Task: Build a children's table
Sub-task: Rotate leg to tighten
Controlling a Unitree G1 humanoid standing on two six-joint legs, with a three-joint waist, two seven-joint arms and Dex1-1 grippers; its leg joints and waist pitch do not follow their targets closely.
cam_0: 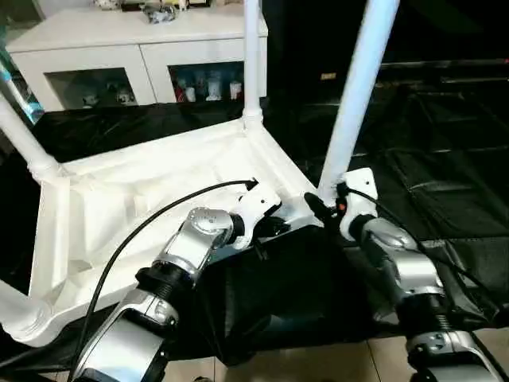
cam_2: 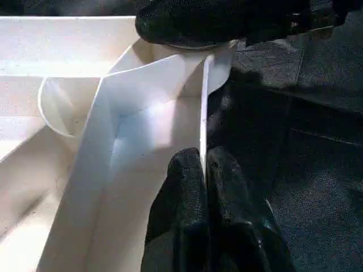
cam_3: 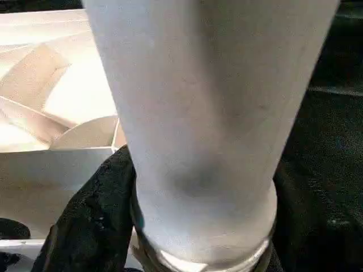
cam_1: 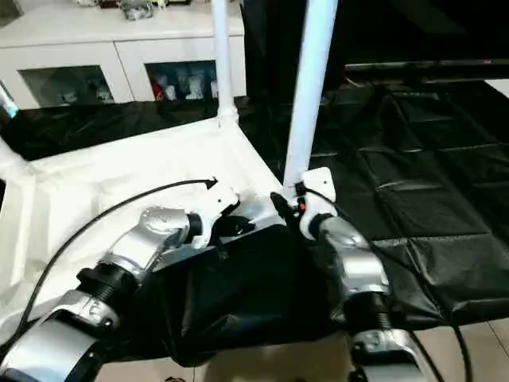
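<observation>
The right gripper point(cam_0: 324, 205) is clasping the fourth leg point(cam_0: 358, 87) at the upturned tabletop's point(cam_0: 119, 215) near corner socket; the left gripper point(cam_2: 203, 170) is pinching the rim; next, probably pressing it home.

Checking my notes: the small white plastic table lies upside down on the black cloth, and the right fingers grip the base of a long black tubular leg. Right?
Not quite: the leg is white, as the left eye view shows. The rest holds: the table lies upside down on the black cloth, right fingers at the leg's base.

Upturned children's table point(cam_0: 151, 215) on black-draped table point(cam_0: 445, 183)
</observation>
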